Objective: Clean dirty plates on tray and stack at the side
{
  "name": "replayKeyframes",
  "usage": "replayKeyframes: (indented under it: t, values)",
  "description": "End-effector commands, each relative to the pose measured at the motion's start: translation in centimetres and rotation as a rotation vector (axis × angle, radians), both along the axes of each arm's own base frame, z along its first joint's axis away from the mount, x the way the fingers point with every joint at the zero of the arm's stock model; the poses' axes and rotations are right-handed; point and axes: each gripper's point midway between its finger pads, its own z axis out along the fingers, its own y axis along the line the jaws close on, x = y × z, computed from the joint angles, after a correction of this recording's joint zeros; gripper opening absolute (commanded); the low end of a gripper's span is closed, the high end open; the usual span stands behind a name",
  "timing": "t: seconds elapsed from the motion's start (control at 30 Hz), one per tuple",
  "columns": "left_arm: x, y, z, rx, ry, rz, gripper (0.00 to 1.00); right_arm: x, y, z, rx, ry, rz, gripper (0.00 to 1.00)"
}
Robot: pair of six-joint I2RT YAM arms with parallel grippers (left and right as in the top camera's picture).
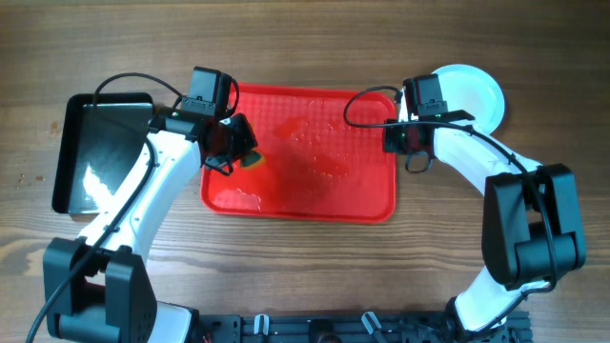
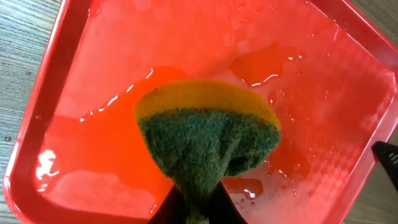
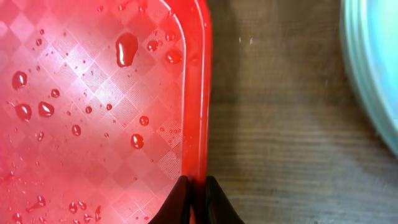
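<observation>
1. Left wrist view: left gripper (image 2: 196, 211) jaws are pinched tight on the green-and-yellow sponge (image 2: 208, 140), which hangs over the wet red tray (image 2: 112, 50). It looks held ready for wiping; contact with the tray is unclear.
2. Right wrist view: right gripper (image 3: 198, 200) jaws are closed on the tray's rim, one finger each side, at the tray's 3 o'clock edge. This is probably to steady or shift it.
3. Overhead: the sponge is near the tray's 9 o'clock side. No plate is on the tray, only water.
4. The plates (image 1: 469, 90) are stacked on the table at 2 o'clock from the tray, just beyond the right gripper. That seems to be the side stack; the count is unclear.
5. The black tray (image 1: 105, 133) sits at 9 o'clock, probably the sponge's rest.
</observation>
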Motion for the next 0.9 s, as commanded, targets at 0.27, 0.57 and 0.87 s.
replayKeyframes:
  t: [0.27,0.57,0.87]
  values:
    - [-0.2,-0.3,-0.4,-0.009,0.012,-0.006,0.06,0.7,-0.6,-0.7,-0.012,-0.008,-0.012,0.2]
    - [0.0,-0.3,-0.4,-0.01,0.007,-0.006,0.06,-6.6,0.7,-1.3,0.087,0.34,-0.048,0.18]
    - [-0.1,-0.3,-0.4,-0.01,0.007,-0.006,0.06,-2.5,-0.7,-0.9,-0.018,0.155,-0.007,0.04]
